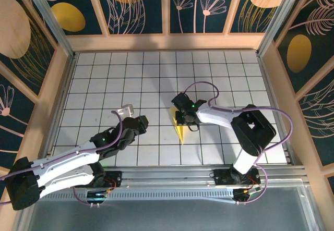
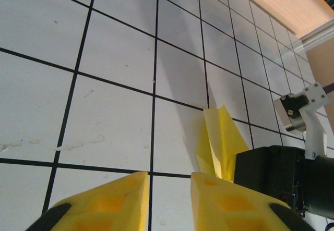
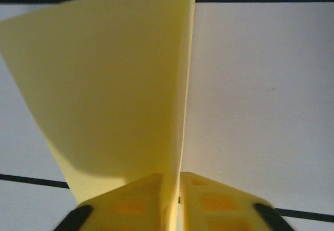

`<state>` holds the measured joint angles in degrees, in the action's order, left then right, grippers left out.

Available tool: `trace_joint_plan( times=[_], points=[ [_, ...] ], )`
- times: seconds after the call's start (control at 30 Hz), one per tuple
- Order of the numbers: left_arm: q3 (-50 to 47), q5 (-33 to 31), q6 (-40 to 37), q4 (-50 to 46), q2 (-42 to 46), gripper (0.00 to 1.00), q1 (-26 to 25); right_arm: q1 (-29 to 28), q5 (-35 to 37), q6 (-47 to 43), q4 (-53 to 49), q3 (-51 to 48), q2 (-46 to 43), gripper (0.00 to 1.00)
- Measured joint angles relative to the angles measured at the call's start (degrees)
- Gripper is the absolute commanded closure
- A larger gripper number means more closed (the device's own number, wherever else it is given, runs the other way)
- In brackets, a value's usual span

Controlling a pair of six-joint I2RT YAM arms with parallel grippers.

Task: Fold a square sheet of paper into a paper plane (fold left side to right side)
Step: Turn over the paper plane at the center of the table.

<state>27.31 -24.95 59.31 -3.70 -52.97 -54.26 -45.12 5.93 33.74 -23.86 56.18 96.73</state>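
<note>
Right gripper: clenched on the paper plane; the right wrist view shows the fold pinched between the fingertips.
Left gripper: parted, grasping nothing.
Paper plane, left wrist view: ahead-right of the left gripper, apart from it, over the gridded counter.

Top external: high above the near edge, facing down over the whole gridded table.
Left wrist: raised above the table, facing the paper plane.
Right wrist: closest, tight against it.
Shared by all: the paper plane.
</note>
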Motion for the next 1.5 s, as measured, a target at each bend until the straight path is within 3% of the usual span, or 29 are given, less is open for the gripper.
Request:
trace_joint_plan(
  times=[0.27,0.33,0.43,0.57,0.83,1.1,1.5],
  points=[
    [6.8,-6.8,-3.6,-10.1,2.2,0.34,1.3,0.2,1.2,-1.9,-0.7,3.1,-8.7,1.0],
    [8.9,-7.9,-4.7,-11.1,3.7,0.32,2.0,0.9,-1.6,-2.4,1.7,2.8,-12.0,1.0],
    [9.4,-8.4,-5.3,-11.1,7.3,0.28,2.8,4.6,-11.3,-1.7,12.2,-1.3,-17.2,1.0],
    [8.2,-7.8,-4.7,-9.9,12.2,0.27,3.6,8.9,-23.1,1.7,26.2,-8.5,-18.3,1.0],
    [3.8,-5.6,-2.0,-9.2,15.9,0.27,3.7,6.8,-35.7,9.0,43.3,-13.0,-5.3,1.0],
    [3.3,-4.5,-1.6,-8.9,14.8,0.27,3.7,6.7,-37.2,10.3,46.8,-13.4,2.9,1.0],
    [3.3,-2.6,-1.6,-8.4,10.1,0.24,3.7,10.3,-31.0,5.1,38.1,-14.3,3.6,0.9]
  ],
)
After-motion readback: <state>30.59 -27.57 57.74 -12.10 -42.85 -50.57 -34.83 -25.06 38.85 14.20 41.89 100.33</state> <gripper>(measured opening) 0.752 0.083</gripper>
